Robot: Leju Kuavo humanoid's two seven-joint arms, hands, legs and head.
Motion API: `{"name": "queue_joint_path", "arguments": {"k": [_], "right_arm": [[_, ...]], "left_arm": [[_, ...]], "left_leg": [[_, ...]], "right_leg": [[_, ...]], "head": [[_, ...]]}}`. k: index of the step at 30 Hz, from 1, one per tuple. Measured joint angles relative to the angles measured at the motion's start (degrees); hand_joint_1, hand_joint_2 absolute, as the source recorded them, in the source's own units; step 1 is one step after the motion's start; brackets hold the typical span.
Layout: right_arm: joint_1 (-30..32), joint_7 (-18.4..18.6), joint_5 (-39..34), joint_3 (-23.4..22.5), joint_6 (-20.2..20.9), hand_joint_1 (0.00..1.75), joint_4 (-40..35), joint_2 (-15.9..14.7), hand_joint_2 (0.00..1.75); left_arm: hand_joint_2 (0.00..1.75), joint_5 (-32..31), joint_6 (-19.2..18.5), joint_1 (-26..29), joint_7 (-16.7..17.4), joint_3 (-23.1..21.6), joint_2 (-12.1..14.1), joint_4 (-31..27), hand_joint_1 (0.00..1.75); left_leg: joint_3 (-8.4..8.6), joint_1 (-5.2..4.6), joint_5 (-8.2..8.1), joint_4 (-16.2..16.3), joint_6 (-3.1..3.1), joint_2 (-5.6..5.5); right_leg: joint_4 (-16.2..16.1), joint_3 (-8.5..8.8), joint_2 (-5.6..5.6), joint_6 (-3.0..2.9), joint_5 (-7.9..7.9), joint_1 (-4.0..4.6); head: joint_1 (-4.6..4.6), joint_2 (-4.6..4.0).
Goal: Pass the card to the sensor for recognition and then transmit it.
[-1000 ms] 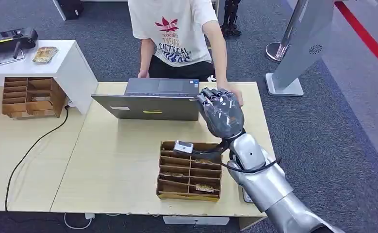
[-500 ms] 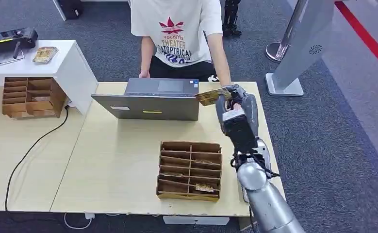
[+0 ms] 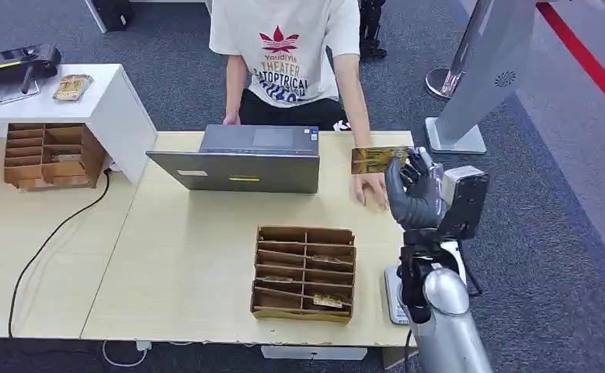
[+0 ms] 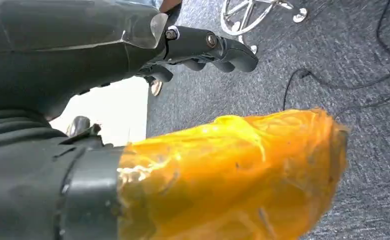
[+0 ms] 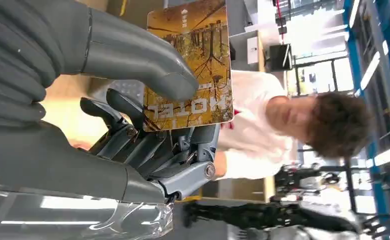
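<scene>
Grey carpet surrounded the pale wooden surface (image 3: 190, 256), with a person (image 3: 283, 47) sitting at its far edge behind a laptop (image 3: 237, 159).

The right hand (image 3: 415, 194) was raised over the surface's right end, thumb and fingers (image 5: 132, 50) clamped on the card (image 3: 373, 160). The card stood upright, its printed face visible in the right wrist view (image 5: 192, 65). One second earlier the hand was nearer the laptop, above the tray; half a second earlier it had turned the card edge-on; at this moment it had swung right and rotated the card towards the person. The person's hand (image 3: 370, 189) rested on the surface just beside the card. Judged stage: card presented for handover; the sensor lay at the surface's right end, partly hidden by the right arm.

The left hand (image 4: 203, 47) hung over the carpet, fingers apart, holding nothing.

Containers: the divided tray (image 3: 305, 272) on the surface held a few cards in its near compartments. A second divided tray (image 3: 46, 155) stood at far left; its contents were unclear.
</scene>
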Motion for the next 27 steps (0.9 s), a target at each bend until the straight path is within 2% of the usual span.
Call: {"name": "queue_joint_path", "arguments": {"k": [9,19,27], "right_arm": [[6.84,1.31,-4.30,-6.10,1.42,1.75,-0.02,-1.05,1.75],[12.54,2.95,-7.12,-9.53,1.96,1.75,-0.48,-2.08,1.75],[14.79,3.80,-5.20,-10.64,2.29,1.75,-0.63,-3.52,1.75]], "left_arm": [[0.00,0.76,0.46,0.04,0.09,1.20,-0.20,0.00,0.00],[0.00,1.38,1.01,0.10,0.15,2.16,-0.26,0.00,0.00],[0.00,2.03,1.20,0.10,0.15,3.06,-0.26,0.00,0.00]], "left_leg": [[-0.01,0.00,-0.02,-0.01,-0.01,0.01],[-0.02,0.00,-0.02,-0.01,-0.01,0.02],[-0.03,0.00,-0.02,-0.01,-0.01,0.01]], "right_leg": [[-0.01,-0.01,0.01,0.00,-0.01,0.00],[-0.01,-0.02,0.03,0.01,-0.01,0.00],[-0.01,-0.03,0.02,0.01,-0.01,0.00]], "head": [[-0.02,0.00],[-0.02,0.00],[-0.02,0.00]]}}
